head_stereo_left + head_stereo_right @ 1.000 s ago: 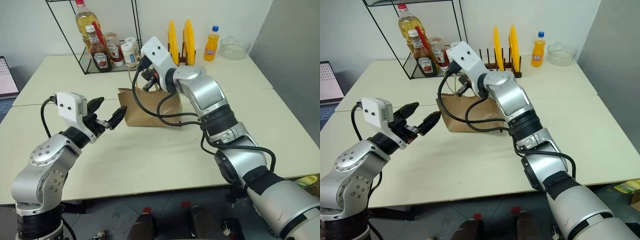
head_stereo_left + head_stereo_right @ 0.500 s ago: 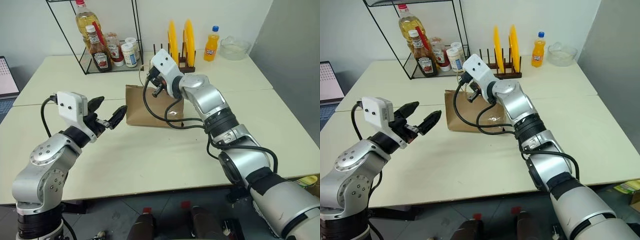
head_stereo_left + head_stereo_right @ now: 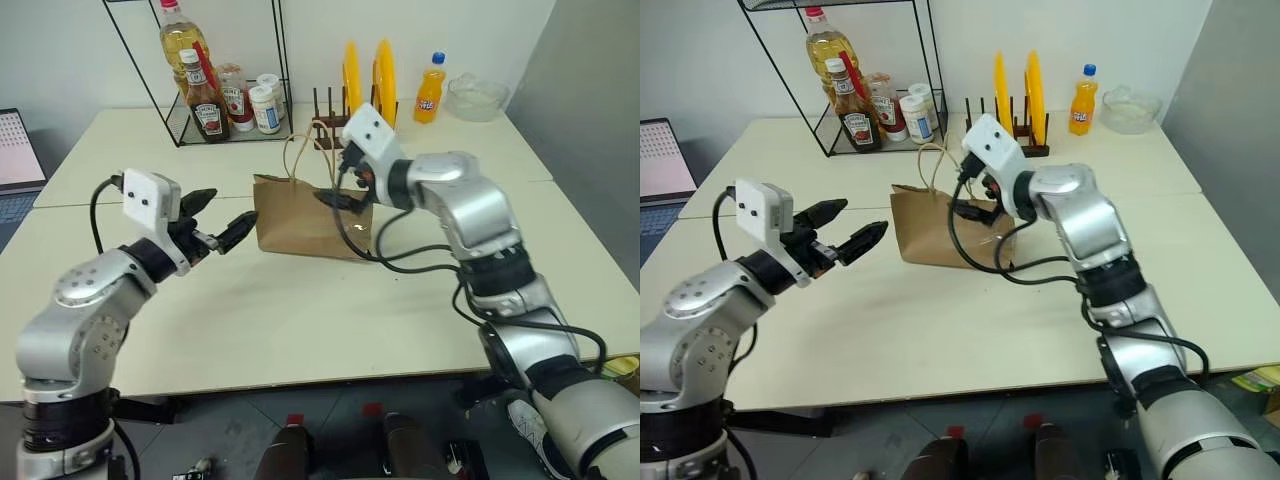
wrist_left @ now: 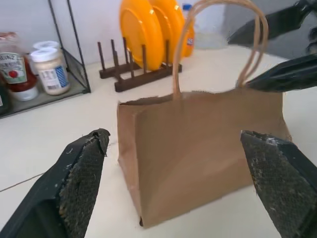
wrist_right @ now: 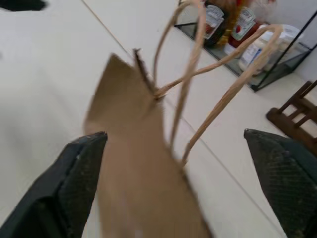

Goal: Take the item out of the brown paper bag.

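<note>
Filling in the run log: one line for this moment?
bag: upright, shut | left claw: open, beside bag | right claw: open, at bag top

Matt brown paper bag with thin cord handles stands on a smooth matt table.

Bare table before the upright brown paper bag; plate rack behind.

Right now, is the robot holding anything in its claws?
No, nothing. The right gripper is open at the top of the brown paper bag, and the left gripper is open beside the bag, not touching it.
</note>
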Tool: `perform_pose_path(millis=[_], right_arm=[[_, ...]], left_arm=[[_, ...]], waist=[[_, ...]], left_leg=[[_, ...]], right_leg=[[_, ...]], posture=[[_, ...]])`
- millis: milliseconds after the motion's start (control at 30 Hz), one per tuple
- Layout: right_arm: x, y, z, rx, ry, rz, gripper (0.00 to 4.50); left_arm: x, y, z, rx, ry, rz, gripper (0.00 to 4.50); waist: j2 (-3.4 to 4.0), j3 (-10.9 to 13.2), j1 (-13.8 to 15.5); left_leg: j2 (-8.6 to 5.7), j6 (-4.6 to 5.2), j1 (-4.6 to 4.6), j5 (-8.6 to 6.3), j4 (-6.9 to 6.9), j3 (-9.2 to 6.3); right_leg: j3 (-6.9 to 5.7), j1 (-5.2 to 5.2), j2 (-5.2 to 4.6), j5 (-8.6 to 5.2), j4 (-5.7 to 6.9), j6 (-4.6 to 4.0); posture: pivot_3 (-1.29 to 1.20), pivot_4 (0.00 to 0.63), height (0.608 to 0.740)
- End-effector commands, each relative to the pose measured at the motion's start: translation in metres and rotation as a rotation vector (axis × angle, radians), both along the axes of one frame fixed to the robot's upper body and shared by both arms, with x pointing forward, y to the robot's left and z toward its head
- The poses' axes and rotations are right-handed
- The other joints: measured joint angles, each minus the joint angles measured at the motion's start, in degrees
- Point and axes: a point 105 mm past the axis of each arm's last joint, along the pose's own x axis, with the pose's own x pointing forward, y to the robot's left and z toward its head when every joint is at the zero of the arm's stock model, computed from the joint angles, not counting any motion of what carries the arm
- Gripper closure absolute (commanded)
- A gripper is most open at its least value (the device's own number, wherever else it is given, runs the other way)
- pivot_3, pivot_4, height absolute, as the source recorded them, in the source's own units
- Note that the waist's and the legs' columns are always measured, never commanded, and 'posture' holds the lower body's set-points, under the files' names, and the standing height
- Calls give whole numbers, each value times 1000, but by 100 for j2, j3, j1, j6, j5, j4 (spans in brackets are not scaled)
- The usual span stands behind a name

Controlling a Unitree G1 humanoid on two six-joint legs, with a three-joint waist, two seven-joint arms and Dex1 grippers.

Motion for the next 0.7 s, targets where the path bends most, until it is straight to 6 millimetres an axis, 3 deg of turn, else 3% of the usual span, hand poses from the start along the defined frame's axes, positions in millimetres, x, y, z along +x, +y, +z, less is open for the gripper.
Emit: perform_pose_path(millis=[33, 200, 333, 467, 700], right_arm=[[-26, -6, 19, 95, -18, 40, 35], [-35, -35, 12, 275, -33, -130, 35], [-60, -59, -20, 290, -92, -287, 35], [-69, -76, -39, 276, -122, -437, 35], [-75, -91, -55, 264, -135, -582, 35]], left_arm=[[11, 0, 18, 26, -33, -85, 0], [68, 11, 59, 73, -174, -12, 0], [119, -7, 72, 245, -220, 16, 0], [143, -18, 56, 393, -177, 69, 0], [146, -45, 25, 586, -100, -48, 0]], waist=[[0, 0, 22], [-6, -4, 129], [-24, -14, 244], [-26, -13, 158], [-29, -11, -8]], left_leg=[[0, 1, 2, 0, 1, 1], [-1, 0, 8, 1, 7, -11], [-13, -19, -6, 11, 21, -21], [-31, -8, -9, 4, 30, 5], [-9, 4, -4, -2, 24, -2]], right_leg=[[2, 0, 0, 0, 0, 0], [-18, 17, 4, 0, 0, 1], [-34, 25, -1, 0, -11, 2], [-5, 21, -17, 0, -9, 8], [-8, 11, 5, -4, 4, 15]], posture=[[0, 150, 740], [0, 150, 740], [0, 150, 740], [0, 150, 740], [0, 150, 740]])
